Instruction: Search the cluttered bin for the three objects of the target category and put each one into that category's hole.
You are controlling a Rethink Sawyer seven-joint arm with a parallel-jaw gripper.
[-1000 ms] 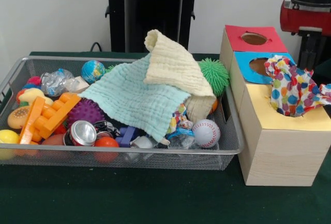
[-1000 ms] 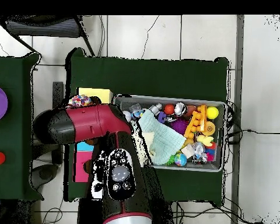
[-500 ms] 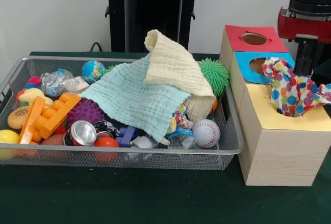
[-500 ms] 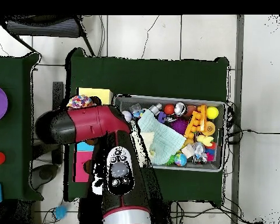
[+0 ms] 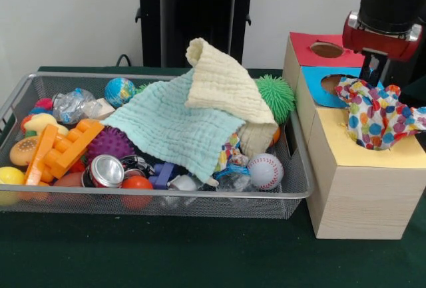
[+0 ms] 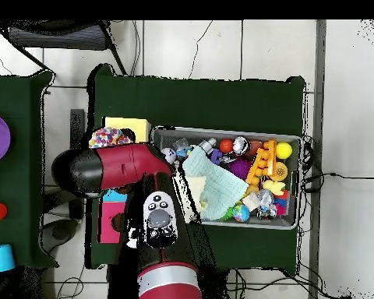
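Cloth (image 5: pixel 377 116) sat half in the yellow hole — two cloths remained in the bin (image 5: pixel 26 92); hand's state unclear.

1. The gripper is hiding behind the spotted cloth (image 5: pixel 376 116), so I can't tell if it's open or closed.
2. The arm (image 5: pixel 385 15) is getting cut off by the top edge in the front view.
3. The arm is covering most of the wooden box (image 6: pixel 126 124) from overhead.
4. The mint cloth (image 5: pixel 174 127) and cream cloth (image 5: pixel 223 85) are burying whatever's underneath.
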